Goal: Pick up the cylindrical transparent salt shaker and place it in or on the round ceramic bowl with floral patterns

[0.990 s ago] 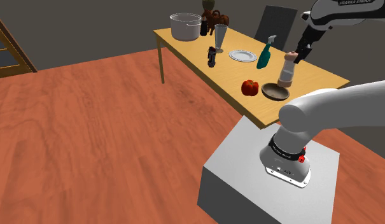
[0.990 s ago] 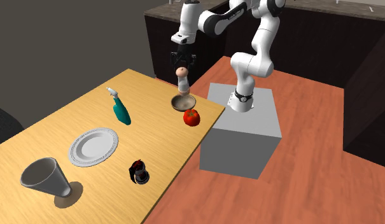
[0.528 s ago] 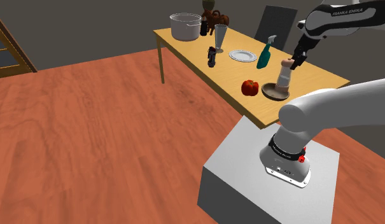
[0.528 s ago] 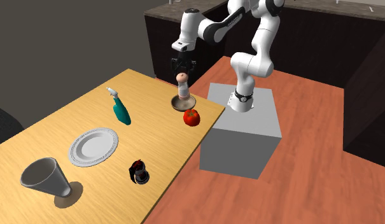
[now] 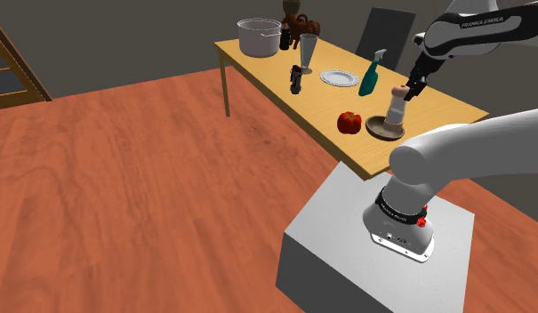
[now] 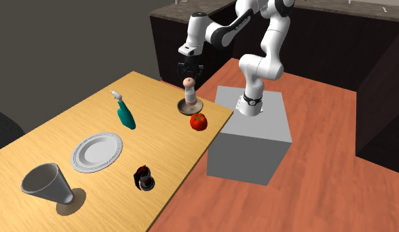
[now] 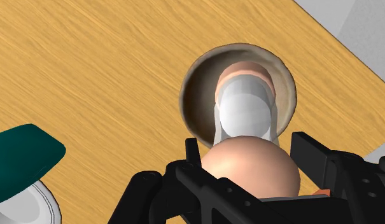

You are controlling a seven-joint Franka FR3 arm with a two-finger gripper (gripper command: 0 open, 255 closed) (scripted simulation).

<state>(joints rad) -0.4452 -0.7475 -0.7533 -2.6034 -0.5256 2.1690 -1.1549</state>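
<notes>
The salt shaker (image 5: 396, 108) (image 6: 189, 92) has a clear body (image 7: 245, 111) and a pinkish cap. It stands upright inside the small round brown bowl (image 5: 380, 131) (image 6: 182, 107) (image 7: 197, 102) near the corner of the wooden table closest to the stand. My black gripper (image 5: 407, 89) (image 6: 189, 74) (image 7: 245, 149) comes down from above. Its fingers clasp the cap on both sides. The shaker's base rests low in the bowl.
A red tomato (image 5: 349, 122) (image 6: 198, 121) lies beside the bowl by the table edge. A teal spray bottle (image 5: 370, 76) (image 6: 125, 113), a white plate (image 5: 339, 78) (image 6: 97, 151), a glass cup (image 6: 49, 184), a small dark object (image 6: 144, 178) and a pot (image 5: 259, 37) lie farther along the table.
My gripper has come down with the shaker. It hung above the bowl a second ago and now sits in it, with the hand lower and tilted a little more.
</notes>
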